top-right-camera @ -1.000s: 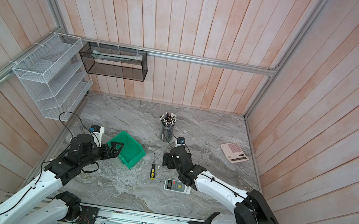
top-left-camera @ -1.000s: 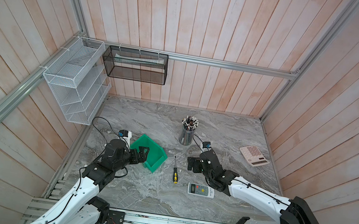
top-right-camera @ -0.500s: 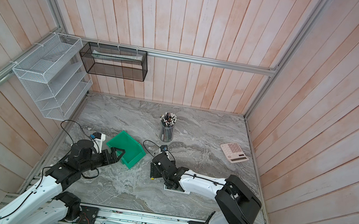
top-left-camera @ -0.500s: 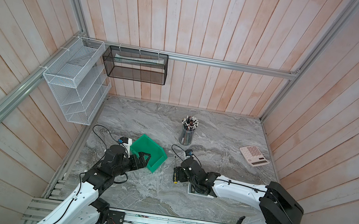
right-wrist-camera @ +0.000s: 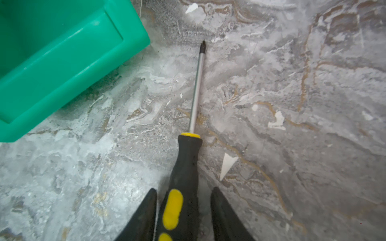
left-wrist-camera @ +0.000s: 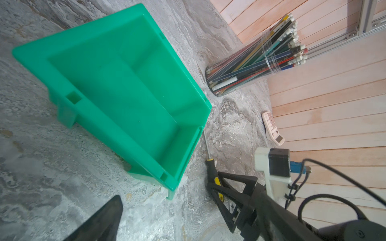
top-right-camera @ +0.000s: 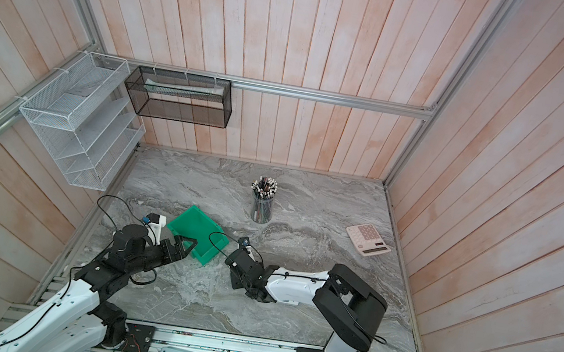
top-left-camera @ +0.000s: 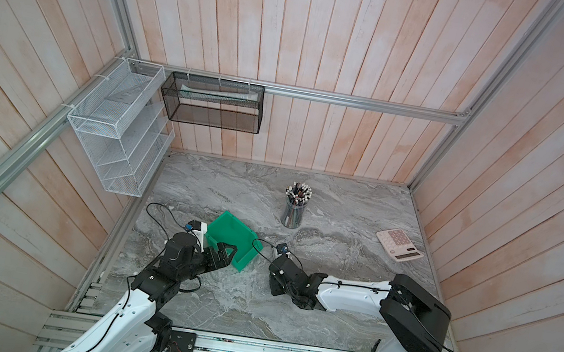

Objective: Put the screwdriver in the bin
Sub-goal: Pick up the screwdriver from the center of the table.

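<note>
Marble top (right-wrist-camera: pixel 292 104): screwdriver (right-wrist-camera: pixel 186 167) between right fingers (right-wrist-camera: pixel 144 215).

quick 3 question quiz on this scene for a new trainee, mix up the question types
1. True or false: the screwdriver lies inside the bin.
2. Which gripper has its fingers either side of the screwdriver's handle? A) left gripper B) right gripper C) neither
3. What stands in the clear cup?

Key: 1 false, it lies on the table beside the bin. 2 B. 3 pencils.
</note>
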You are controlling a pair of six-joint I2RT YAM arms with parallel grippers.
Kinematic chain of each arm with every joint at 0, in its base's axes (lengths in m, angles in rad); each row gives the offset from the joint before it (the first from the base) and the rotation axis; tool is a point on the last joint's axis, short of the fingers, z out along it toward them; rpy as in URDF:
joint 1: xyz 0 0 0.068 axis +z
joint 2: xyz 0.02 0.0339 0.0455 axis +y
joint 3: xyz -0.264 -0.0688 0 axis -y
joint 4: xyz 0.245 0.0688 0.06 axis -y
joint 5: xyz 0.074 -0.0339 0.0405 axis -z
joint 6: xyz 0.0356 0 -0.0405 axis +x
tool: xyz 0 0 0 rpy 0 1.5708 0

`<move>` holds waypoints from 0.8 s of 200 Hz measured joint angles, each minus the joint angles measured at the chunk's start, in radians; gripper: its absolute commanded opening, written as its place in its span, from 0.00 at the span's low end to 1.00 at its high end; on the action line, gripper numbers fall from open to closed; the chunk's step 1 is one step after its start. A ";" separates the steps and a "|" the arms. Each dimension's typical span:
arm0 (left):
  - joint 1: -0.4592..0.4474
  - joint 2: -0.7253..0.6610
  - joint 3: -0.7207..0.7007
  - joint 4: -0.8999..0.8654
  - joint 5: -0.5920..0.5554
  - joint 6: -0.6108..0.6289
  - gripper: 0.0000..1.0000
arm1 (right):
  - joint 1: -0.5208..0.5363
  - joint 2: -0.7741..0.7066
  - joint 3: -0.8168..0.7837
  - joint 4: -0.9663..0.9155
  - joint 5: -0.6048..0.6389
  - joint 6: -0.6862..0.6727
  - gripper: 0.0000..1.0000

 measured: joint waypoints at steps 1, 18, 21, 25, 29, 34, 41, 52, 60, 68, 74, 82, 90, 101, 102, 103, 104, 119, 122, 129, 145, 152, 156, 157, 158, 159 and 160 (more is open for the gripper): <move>0.000 0.001 -0.001 0.001 0.000 -0.001 1.00 | 0.000 0.000 0.000 0.000 0.001 0.001 0.33; 0.000 0.014 -0.008 0.019 0.001 -0.012 1.00 | 0.002 0.000 0.000 -0.005 0.011 -0.004 0.28; 0.000 0.014 -0.010 0.024 0.001 -0.014 1.00 | 0.003 0.000 0.000 -0.005 0.012 -0.003 0.27; 0.000 0.016 -0.013 0.031 0.002 -0.016 1.00 | 0.003 0.000 0.000 -0.008 0.016 -0.006 0.26; 0.000 0.016 -0.016 0.037 0.003 -0.021 1.00 | 0.003 0.000 0.000 -0.008 0.020 -0.003 0.24; 0.000 0.017 -0.020 0.048 0.004 -0.024 1.00 | 0.003 0.000 0.000 -0.010 0.024 -0.006 0.21; 0.000 0.020 -0.027 0.064 0.005 -0.030 1.00 | 0.003 -0.002 0.000 -0.013 0.029 -0.005 0.17; 0.000 0.026 -0.040 0.092 0.007 -0.042 1.00 | 0.003 -0.005 0.000 -0.023 0.044 -0.019 0.14; 0.000 0.033 -0.051 0.114 0.008 -0.049 1.00 | 0.003 -0.008 0.000 -0.030 0.054 -0.026 0.12; 0.000 0.044 -0.058 0.132 0.010 -0.056 1.00 | 0.002 -0.012 0.000 -0.035 0.063 -0.034 0.10; 0.000 0.055 -0.064 0.148 0.011 -0.060 1.00 | 0.000 -0.015 0.000 -0.038 0.068 -0.041 0.10; 0.000 0.073 -0.066 0.163 0.012 -0.063 1.00 | -0.003 -0.020 0.000 -0.043 0.072 -0.050 0.10; 0.001 0.092 -0.066 0.179 0.012 -0.066 1.00 | -0.010 -0.026 0.000 -0.048 0.075 -0.059 0.09; 0.001 0.117 -0.066 0.198 0.011 -0.066 1.00 | -0.023 -0.036 0.000 -0.051 0.078 -0.067 0.09; 0.001 0.119 -0.066 0.200 0.011 -0.066 1.00 | -0.023 -0.037 0.000 -0.051 0.078 -0.068 0.09; 0.001 0.121 -0.066 0.201 0.011 -0.066 1.00 | -0.025 -0.037 0.000 -0.051 0.078 -0.070 0.09; 0.001 0.124 -0.066 0.203 0.010 -0.066 1.00 | -0.026 -0.038 0.000 -0.052 0.078 -0.071 0.09; 0.001 0.151 -0.066 0.222 0.002 -0.066 1.00 | -0.045 -0.055 0.000 -0.054 0.083 -0.084 0.09; 0.001 0.157 -0.066 0.227 -0.001 -0.065 1.00 | -0.049 -0.058 0.000 -0.054 0.084 -0.087 0.09; 0.001 0.168 -0.066 0.236 -0.006 -0.064 1.00 | -0.056 -0.069 -0.001 -0.055 0.085 -0.093 0.09; 0.001 0.197 -0.063 0.253 -0.024 -0.055 1.00 | -0.069 -0.100 -0.001 -0.056 0.089 -0.112 0.09; 0.001 0.214 -0.058 0.257 -0.031 -0.050 1.00 | -0.074 -0.115 -0.001 -0.056 0.089 -0.121 0.09; 0.002 0.224 -0.055 0.259 -0.035 -0.046 1.00 | -0.076 -0.123 -0.001 -0.056 0.089 -0.127 0.09; 0.002 0.228 -0.054 0.260 -0.035 -0.045 1.00 | -0.077 -0.127 -0.001 -0.055 0.089 -0.127 0.09; 0.003 0.230 -0.053 0.261 -0.036 -0.045 1.00 | -0.077 -0.128 -0.001 -0.055 0.089 -0.129 0.09; 0.003 0.234 -0.052 0.262 -0.037 -0.043 1.00 | -0.078 -0.131 -0.001 -0.055 0.089 -0.132 0.09; 0.003 0.236 -0.051 0.264 -0.037 -0.043 1.00 | -0.079 -0.132 -0.001 -0.054 0.089 -0.133 0.09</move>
